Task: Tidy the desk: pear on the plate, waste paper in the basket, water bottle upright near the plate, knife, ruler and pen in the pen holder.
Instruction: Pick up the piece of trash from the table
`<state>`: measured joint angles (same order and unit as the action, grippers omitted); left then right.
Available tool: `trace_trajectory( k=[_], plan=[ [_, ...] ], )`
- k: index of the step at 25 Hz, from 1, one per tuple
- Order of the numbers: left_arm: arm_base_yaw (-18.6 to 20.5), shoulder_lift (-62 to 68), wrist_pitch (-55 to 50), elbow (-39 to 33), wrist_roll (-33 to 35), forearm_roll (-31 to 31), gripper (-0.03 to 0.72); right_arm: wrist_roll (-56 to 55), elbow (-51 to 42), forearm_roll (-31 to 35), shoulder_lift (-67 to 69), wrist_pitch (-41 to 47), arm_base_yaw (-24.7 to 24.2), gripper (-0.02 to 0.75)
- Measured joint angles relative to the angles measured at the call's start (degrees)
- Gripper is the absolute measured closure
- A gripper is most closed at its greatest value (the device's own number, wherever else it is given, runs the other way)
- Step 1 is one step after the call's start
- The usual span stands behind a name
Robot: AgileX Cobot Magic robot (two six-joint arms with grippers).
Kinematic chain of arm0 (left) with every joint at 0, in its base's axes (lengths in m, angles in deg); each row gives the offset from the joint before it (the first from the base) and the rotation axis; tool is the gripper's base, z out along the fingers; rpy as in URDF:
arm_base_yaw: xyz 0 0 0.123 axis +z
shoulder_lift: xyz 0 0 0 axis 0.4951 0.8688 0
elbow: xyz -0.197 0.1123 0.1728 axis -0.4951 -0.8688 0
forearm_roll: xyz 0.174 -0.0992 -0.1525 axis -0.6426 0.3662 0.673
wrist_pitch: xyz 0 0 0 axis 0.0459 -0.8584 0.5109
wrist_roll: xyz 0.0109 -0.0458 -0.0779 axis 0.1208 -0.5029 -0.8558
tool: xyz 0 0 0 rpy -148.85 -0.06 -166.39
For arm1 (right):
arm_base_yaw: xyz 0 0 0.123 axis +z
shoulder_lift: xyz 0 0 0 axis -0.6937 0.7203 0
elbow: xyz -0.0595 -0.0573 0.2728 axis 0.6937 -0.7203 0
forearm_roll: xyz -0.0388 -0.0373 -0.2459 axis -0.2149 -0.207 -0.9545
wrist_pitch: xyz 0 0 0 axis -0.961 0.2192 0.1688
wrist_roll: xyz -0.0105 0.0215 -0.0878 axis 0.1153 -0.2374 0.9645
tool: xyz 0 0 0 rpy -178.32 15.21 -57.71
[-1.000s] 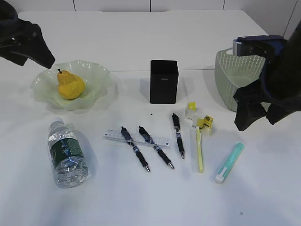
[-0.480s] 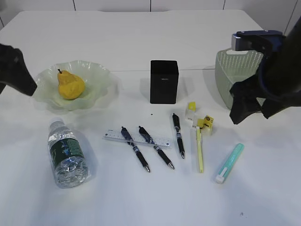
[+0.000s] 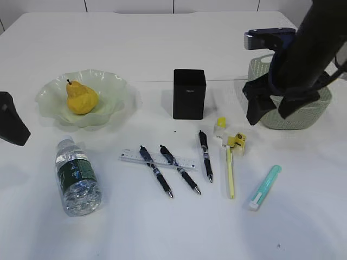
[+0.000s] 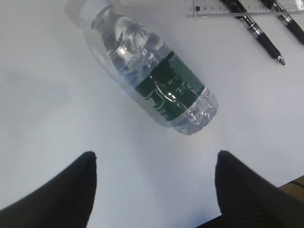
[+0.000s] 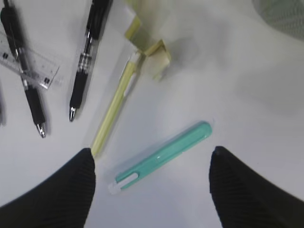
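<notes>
Yellow pear (image 3: 81, 98) sitting in the green plate (image 3: 114, 86), same spot as before. Water bottle (image 3: 78, 176) lying on its side on the white table (image 3: 162, 43), below the plate, not moved. Dark green label on it, words too small to read. Clear ruler (image 3: 157, 158) flat over 2 of the 3 black pens (image 3: 155, 171), just as 1 second ago. Yellow pen (image 3: 230, 173) and teal knife (image 3: 264, 187) resting farther right, well apart from the black pen holder (image 3: 189, 93).

Right end effector (image 5: 151, 190) moved left and up since the earlier frame, now in front of the basket (image 3: 295, 116), hiding part of it; fingers spread open, holding nothing. Left end effector (image 4: 154, 190) slid down the left edge, open and empty above the bottle.

Small yellow paper scraps (image 3: 230, 138) near the yellow pen's top.
</notes>
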<state>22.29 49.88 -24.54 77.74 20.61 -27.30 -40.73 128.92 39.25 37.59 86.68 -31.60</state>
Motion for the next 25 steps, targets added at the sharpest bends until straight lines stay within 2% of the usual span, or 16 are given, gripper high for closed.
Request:
trace_trajectory(
  k=[4,13,19,25],
  plan=[
    [0.0,-0.1,-0.1,0.0,-0.1,0.0,0.137,0.0,7.5,-0.5,6.1,2.6,0.5,0.185],
    [0.0,-0.1,-0.1,0.0,-0.6,-0.8,0.141,-0.3,17.9,-3.1,18.1,3.7,5.7,0.185],
    [0.0,-0.1,1.9,0.0,-6.8,-7.0,0.141,-0.5,21.7,-4.8,22.4,3.8,5.8,0.186],
    [0.0,-0.1,2.9,0.0,-8.2,-8.1,0.141,-0.6,23.6,-5.3,25.6,3.8,5.8,0.186]
  ],
)
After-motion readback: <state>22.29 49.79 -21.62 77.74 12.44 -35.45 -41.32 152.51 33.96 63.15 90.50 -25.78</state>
